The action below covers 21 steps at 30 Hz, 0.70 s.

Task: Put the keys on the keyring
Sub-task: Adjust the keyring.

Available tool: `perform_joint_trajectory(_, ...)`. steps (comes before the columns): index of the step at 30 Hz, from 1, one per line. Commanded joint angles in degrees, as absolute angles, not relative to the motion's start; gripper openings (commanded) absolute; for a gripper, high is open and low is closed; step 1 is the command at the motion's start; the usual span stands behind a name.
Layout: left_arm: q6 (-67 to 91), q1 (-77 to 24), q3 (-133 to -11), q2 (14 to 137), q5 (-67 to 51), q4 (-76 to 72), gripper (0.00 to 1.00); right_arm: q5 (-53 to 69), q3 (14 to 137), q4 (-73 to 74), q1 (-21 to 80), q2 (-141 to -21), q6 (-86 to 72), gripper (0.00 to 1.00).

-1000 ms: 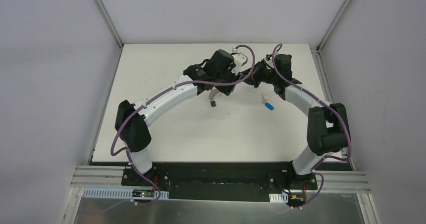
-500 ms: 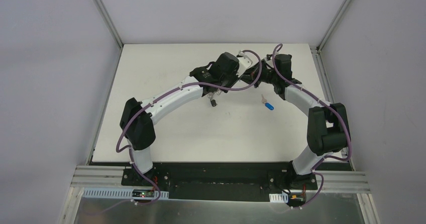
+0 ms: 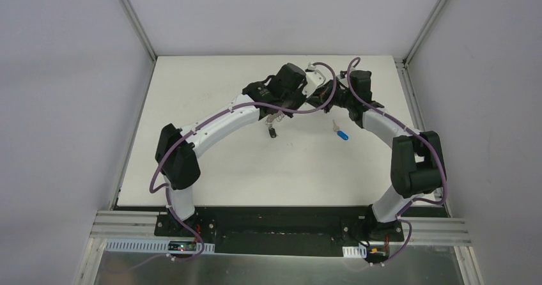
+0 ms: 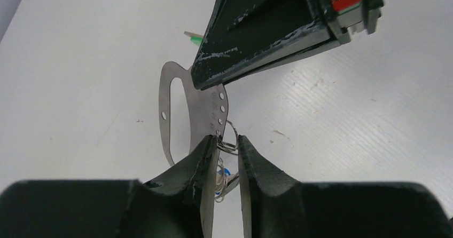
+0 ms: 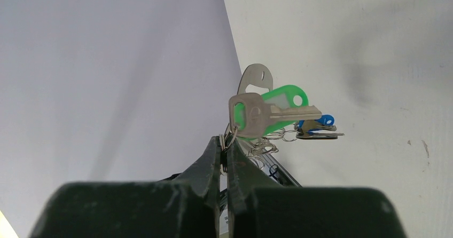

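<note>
Pointing right, the key (image 5: 255,115) lies level; right gripper (image 5: 223,143) pinches its keyring (image 5: 256,76).

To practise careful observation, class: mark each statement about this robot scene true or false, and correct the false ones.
1. A blue key lies loose on the table. True.
2. The right end effector is wide open. False: it is shut on a small ring beside the green key.
3. The green key lies flat on the table. False: it is held up in the air.
4. The keyring sits between the left end effector's fingers. True.
</note>
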<state>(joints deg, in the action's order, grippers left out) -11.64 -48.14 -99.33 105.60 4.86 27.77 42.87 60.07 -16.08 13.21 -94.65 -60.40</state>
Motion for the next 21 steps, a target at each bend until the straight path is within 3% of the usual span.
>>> perform_joint_trajectory(1,-8.3,-47.1,-103.9,105.5,0.1,29.4,0.22,43.8,60.0,-18.0,13.0,-93.7,-60.9,0.00)
perform_joint_trajectory(7,-7.9,-46.5,-105.0,106.4,-1.5,30.8,0.17,43.9,60.0,-18.2,12.9,-93.3,-60.8,0.00)
perform_joint_trajectory(14,-17.1,-46.9,-101.7,104.7,-3.5,29.7,0.32,44.0,59.8,-18.6,12.9,-93.4,-60.7,0.00)
perform_joint_trajectory(21,-34.5,-52.2,-92.9,102.4,8.1,22.1,0.41,44.0,59.4,-19.0,13.0,-93.3,-61.1,0.00)
